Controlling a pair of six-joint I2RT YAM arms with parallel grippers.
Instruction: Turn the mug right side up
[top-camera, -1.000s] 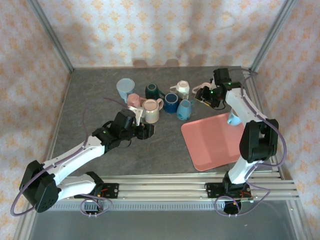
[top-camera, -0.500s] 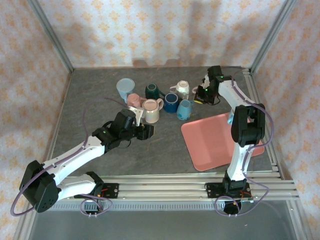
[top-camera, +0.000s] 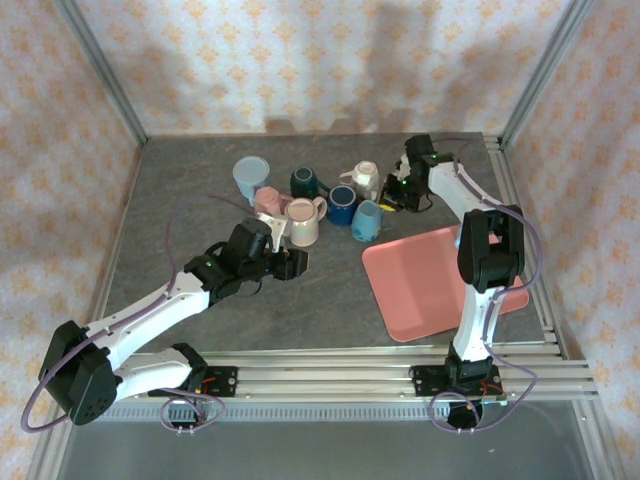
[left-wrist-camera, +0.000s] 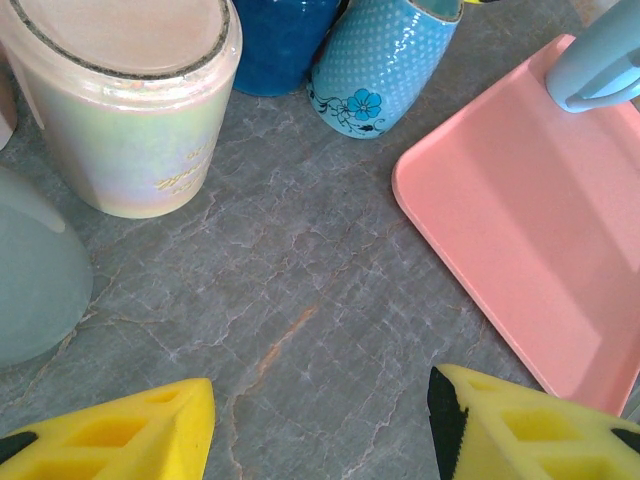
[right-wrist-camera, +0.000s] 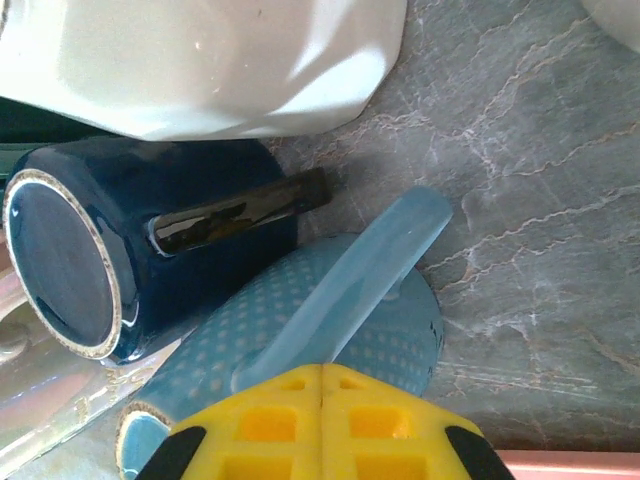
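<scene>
right gripper (right-wrist-camera: 322, 388): fingers pressed together, nothing seen between, right over the handle of the dotted blue mug (right-wrist-camera: 340, 330) | mug: standing upside down, close against dark blue mug (right-wrist-camera: 90, 250), near pink tray (top-camera: 430, 290) | left gripper (left-wrist-camera: 320, 405): spread, empty, parked short of the mugs, likely leaving room

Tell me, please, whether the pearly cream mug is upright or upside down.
Upside down: in the left wrist view the cream mug stands with its flat, closed base, edged by a dark ring, facing up.
</scene>
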